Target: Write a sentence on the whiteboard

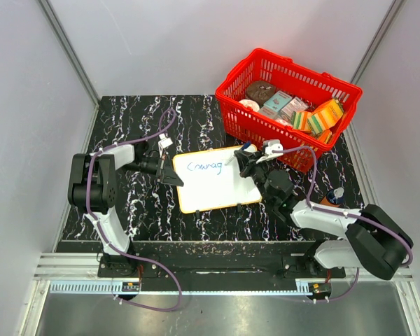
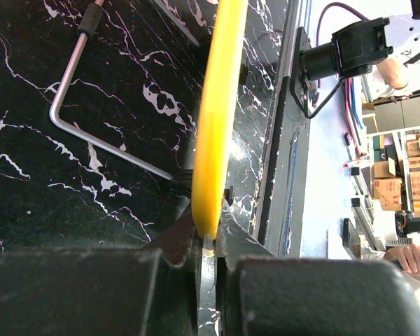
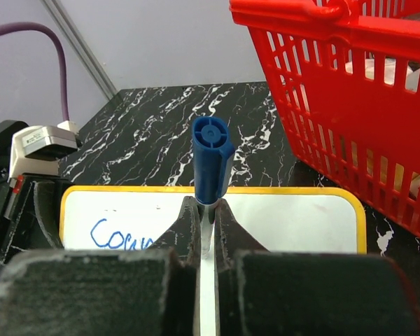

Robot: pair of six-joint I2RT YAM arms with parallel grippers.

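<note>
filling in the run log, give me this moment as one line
phase: writing | left gripper: shut on whiteboard rim | right gripper: shut on blue marker | sentence: reads "Courag", unfinished

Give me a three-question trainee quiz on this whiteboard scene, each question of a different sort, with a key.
1. True or false: the left end effector is shut on the rim of the whiteboard.
2. What does the right end effector hold? A) a sponge B) a blue marker C) nothing
3. Fill in: the blue writing on the board reads "______".
Key: 1 true; 2 B; 3 Courag
</note>
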